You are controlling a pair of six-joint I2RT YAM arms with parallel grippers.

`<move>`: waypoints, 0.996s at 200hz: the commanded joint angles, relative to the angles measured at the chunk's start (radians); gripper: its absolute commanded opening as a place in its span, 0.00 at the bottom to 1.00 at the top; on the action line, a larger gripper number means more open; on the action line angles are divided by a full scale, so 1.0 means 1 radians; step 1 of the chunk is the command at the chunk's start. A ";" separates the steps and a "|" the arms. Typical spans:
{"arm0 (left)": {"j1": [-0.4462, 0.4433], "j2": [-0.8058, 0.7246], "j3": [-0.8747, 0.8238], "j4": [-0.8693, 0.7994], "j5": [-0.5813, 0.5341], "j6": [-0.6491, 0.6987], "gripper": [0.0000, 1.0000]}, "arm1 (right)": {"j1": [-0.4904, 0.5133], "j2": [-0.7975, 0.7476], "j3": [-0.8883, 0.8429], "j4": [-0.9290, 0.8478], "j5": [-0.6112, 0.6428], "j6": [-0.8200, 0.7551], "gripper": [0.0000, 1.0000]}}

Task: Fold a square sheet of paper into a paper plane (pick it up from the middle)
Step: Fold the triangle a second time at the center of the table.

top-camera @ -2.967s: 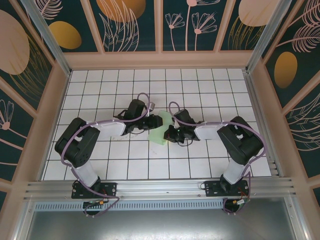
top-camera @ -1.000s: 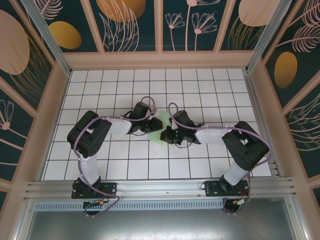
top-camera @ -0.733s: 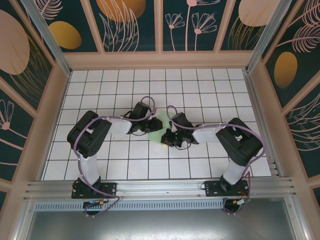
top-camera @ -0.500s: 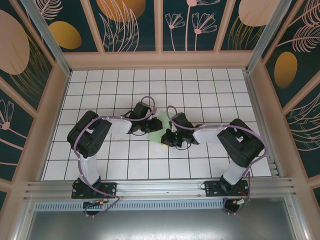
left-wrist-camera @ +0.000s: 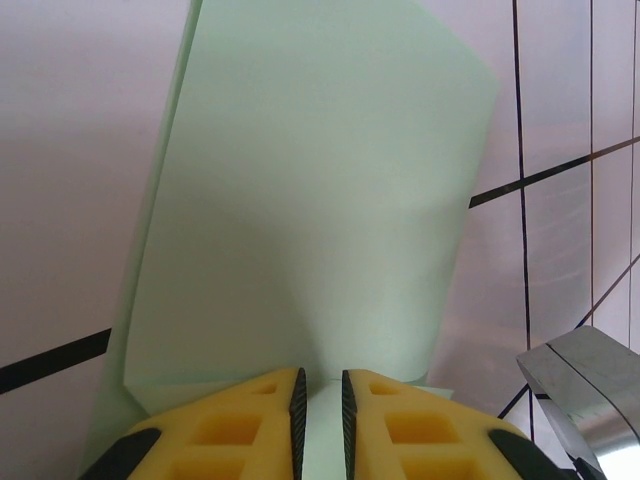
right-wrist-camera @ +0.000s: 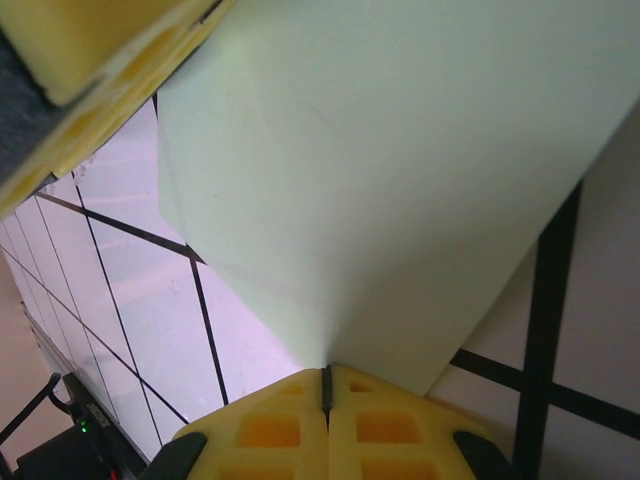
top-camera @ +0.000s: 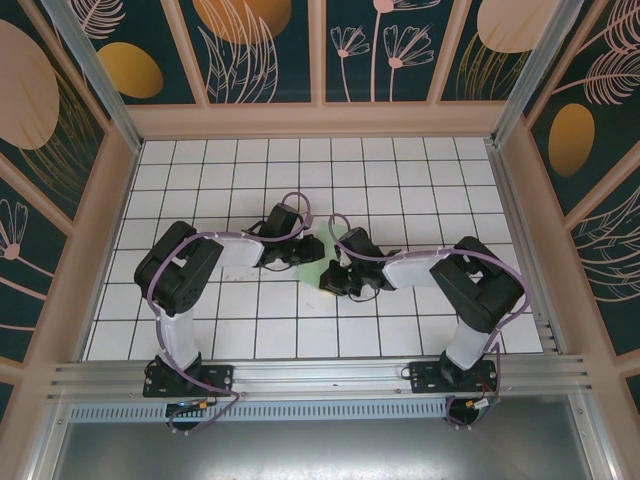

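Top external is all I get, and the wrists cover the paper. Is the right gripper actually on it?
Observer: Yes. In the right wrist view the right gripper has its jaws pressed together on the near end of the paper.
Operator: Left one?
Observer: The left gripper has a narrow gap between its jaws, and the paper runs into that gap.
Operator: Folded at all?
Observer: Partly. The left wrist view shows two layers, with the lower one peeking out along the left side.
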 commanded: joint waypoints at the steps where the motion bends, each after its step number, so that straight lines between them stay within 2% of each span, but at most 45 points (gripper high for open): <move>1: -0.001 -0.021 0.012 -0.055 -0.015 0.014 0.23 | 0.014 0.027 -0.036 -0.113 0.049 -0.025 0.05; 52: -0.001 -0.120 0.002 -0.025 0.036 -0.011 0.35 | -0.043 -0.065 -0.076 -0.192 -0.014 -0.168 0.05; 92: -0.004 -0.189 -0.020 0.015 0.090 -0.029 0.37 | -0.073 -0.135 -0.045 -0.229 -0.073 -0.263 0.09; 113: -0.011 -0.223 -0.028 0.018 0.117 -0.021 0.37 | -0.073 -0.223 -0.036 -0.191 -0.054 -0.238 0.13; 121: -0.014 -0.226 -0.029 0.020 0.123 -0.014 0.37 | -0.078 -0.258 -0.044 -0.181 -0.018 -0.218 0.21; 132: -0.019 -0.217 -0.026 0.012 0.125 -0.004 0.37 | -0.093 -0.286 -0.055 -0.185 0.043 -0.179 0.29; 148: -0.022 -0.202 -0.021 0.003 0.116 0.000 0.35 | -0.129 -0.307 -0.094 -0.158 0.083 -0.115 0.31; 160: -0.022 -0.164 -0.018 -0.003 0.107 0.001 0.34 | -0.146 -0.318 -0.131 -0.107 0.089 -0.066 0.37; 199: -0.021 -0.127 -0.006 -0.030 0.063 0.022 0.32 | -0.149 -0.289 -0.160 -0.008 0.085 0.014 0.43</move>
